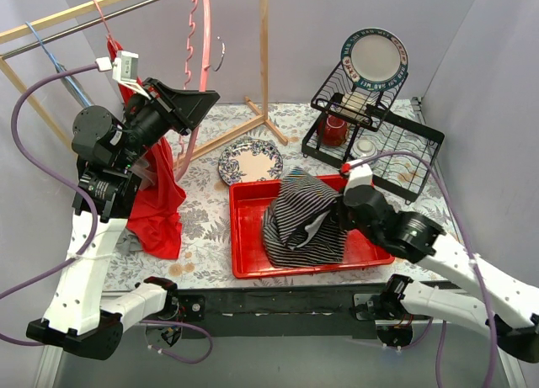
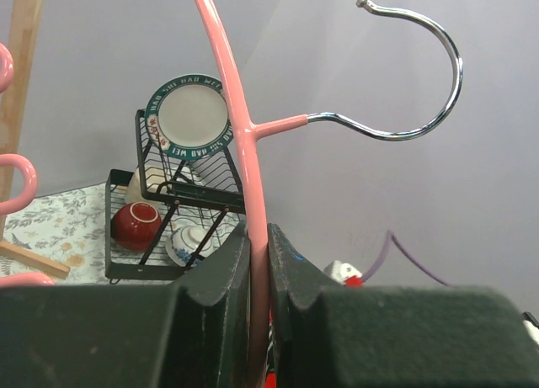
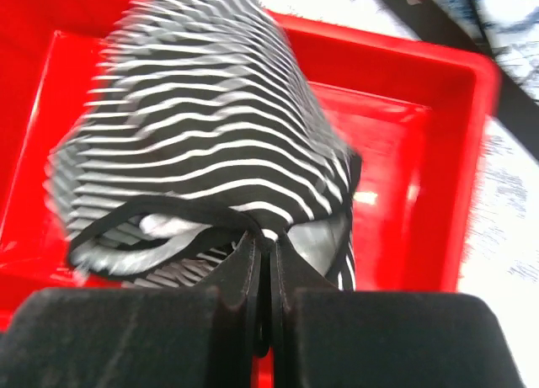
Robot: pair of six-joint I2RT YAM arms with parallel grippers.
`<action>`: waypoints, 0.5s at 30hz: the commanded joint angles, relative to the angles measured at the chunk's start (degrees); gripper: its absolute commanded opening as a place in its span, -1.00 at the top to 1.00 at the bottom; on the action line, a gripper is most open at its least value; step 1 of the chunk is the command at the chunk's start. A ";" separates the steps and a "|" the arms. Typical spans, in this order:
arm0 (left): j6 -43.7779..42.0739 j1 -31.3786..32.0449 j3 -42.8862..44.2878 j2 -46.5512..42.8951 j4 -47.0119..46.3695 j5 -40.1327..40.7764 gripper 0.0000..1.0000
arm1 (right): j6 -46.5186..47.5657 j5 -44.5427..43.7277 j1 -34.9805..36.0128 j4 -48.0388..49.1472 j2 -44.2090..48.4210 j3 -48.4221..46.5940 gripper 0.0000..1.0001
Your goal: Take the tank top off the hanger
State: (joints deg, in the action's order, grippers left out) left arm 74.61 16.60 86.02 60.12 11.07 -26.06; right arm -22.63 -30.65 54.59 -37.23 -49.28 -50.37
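Tank top point(image 1: 299, 221), black with thin white stripes, is bunched in a soft mound inside the red tray point(image 1: 246, 236), at five o'clock from the middle of the overhead view. The right claw point(image 3: 265, 266) pinches a dark-edged strap loop. The hanger point(image 2: 246, 152), pink with a chrome hook, is up at eleven o'clock, bare, clamped in the left claw point(image 2: 259, 274) and well apart from the garment.
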 commanded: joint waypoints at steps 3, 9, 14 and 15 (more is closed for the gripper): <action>-1.66 -0.16 2.66 -0.79 -0.79 0.93 1.00 | 6.45 10.67 -0.10 0.56 7.52 -4.13 0.97; 0.35 -0.16 1.00 -0.97 -2.01 0.49 1.00 | 3.93 20.38 -0.10 23.46 6.13 6.58 0.97; 13.51 -0.16 -5.76 -0.71 -5.45 3.64 1.00 | -4.07 17.39 -0.27 35.73 -5.81 13.18 0.97; 16.07 -0.16 -6.12 -0.53 -4.84 5.13 1.00 | -5.74 17.47 -0.18 36.70 -7.83 13.80 0.97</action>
State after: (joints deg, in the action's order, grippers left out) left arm 79.88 16.60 83.07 59.81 8.78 -25.19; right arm -21.19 -13.67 54.39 -14.55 -49.60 -39.72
